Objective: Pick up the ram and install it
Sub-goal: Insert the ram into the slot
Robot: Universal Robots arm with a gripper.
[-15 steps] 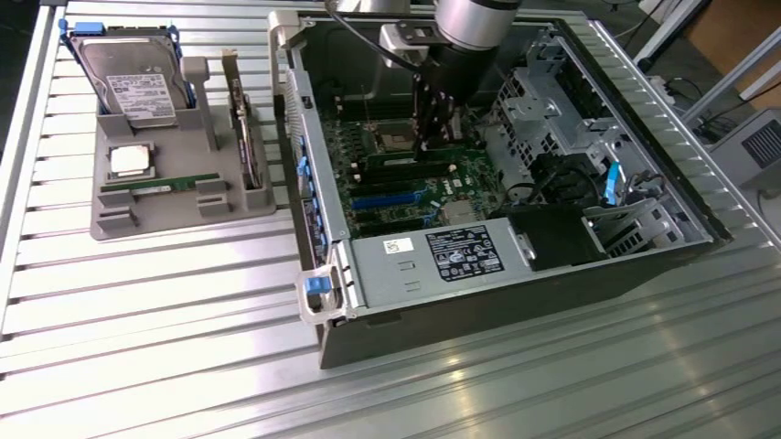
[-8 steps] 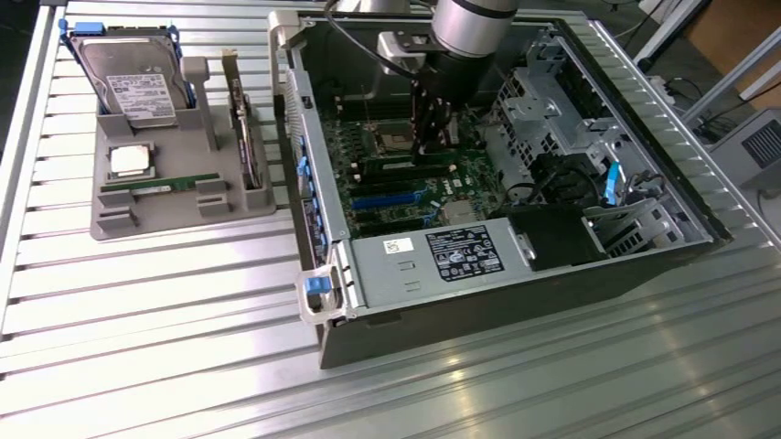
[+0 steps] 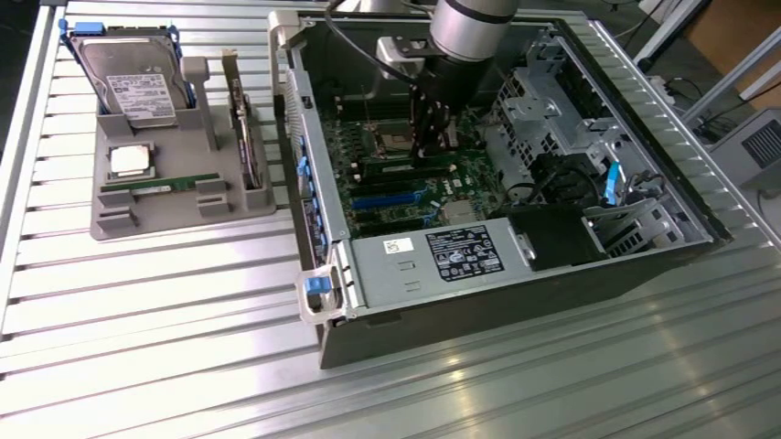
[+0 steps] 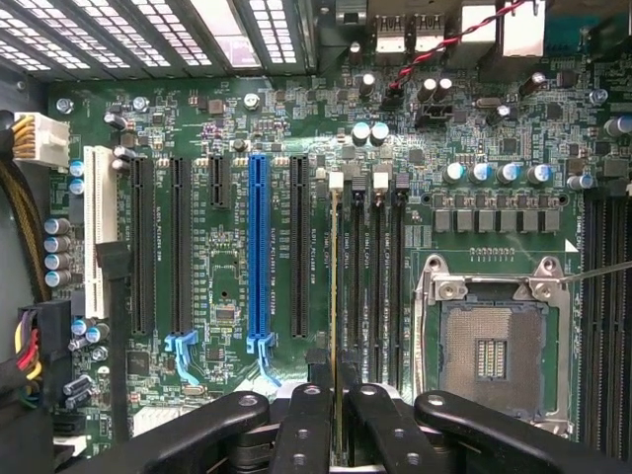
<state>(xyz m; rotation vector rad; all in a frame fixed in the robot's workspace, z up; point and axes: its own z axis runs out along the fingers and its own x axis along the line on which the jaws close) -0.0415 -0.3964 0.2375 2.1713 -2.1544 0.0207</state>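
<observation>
Pincer (image 4: 337,400) fingers are clamping together on the ram (image 4: 335,286), pressing on its two flat faces. That is why the thin green stick is hanging edge-down and showing in the wrist view as one narrow line. You are holding it this way because its contact edge has to be facing the board. The stick is running parallel to the row of memory slots (image 4: 377,267) and lining up with the outermost one. That is the slot farthest from the processor socket (image 4: 491,355) and nearest the blue expansion slot (image 4: 258,257). Whether its lower edge is touching that slot or hovering just above it, you cannot tell.

In the exterior view the arm (image 3: 470,32) is reaching straight down into the open computer case (image 3: 513,315). The pincer is working over the board at about twelve o'clock from the power supply (image 3: 409,274). The grey parts tray (image 3: 116,224) is sitting at nine o'clock from the case, well apart from the pincer. A second stick (image 3: 159,186) is lying in the tray's groove, at six o'clock from the silver processor chip (image 3: 131,161). Judging from this, the pick-up is done and you are working on the seating.
</observation>
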